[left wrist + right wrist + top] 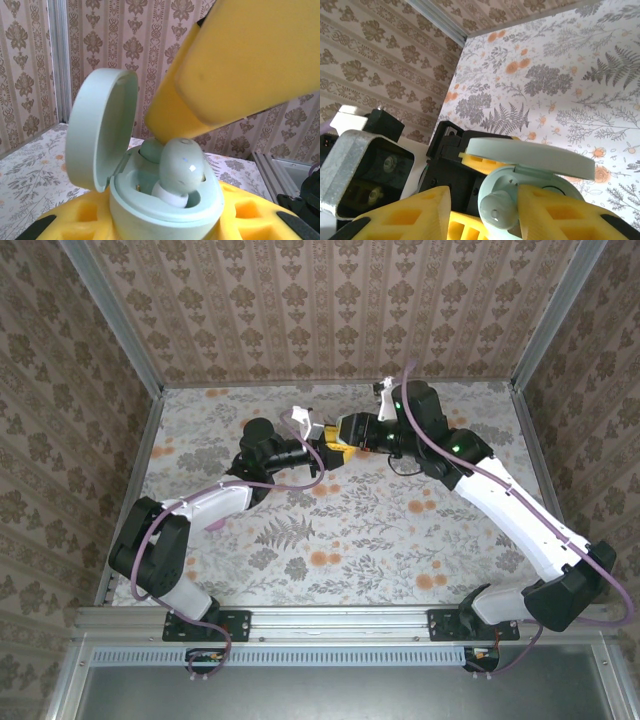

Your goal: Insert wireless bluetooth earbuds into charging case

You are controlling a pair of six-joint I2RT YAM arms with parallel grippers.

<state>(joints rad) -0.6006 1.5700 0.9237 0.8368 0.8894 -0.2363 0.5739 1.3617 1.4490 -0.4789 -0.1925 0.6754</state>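
Seating: left gripper point(325, 452) clamps open mint-green plastic charging case point(165, 205), glossy pale-green earbud point(181, 169) sits tilted in its well, right gripper point(485, 206) jaws parted around it; next needs clean straight retreat.

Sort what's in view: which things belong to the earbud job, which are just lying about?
Job: charging case, lid open; earbud in it; left fingers holding case; right fingers at the earbud.
Just there: floral table cover; wallpapered walls; metal frame.
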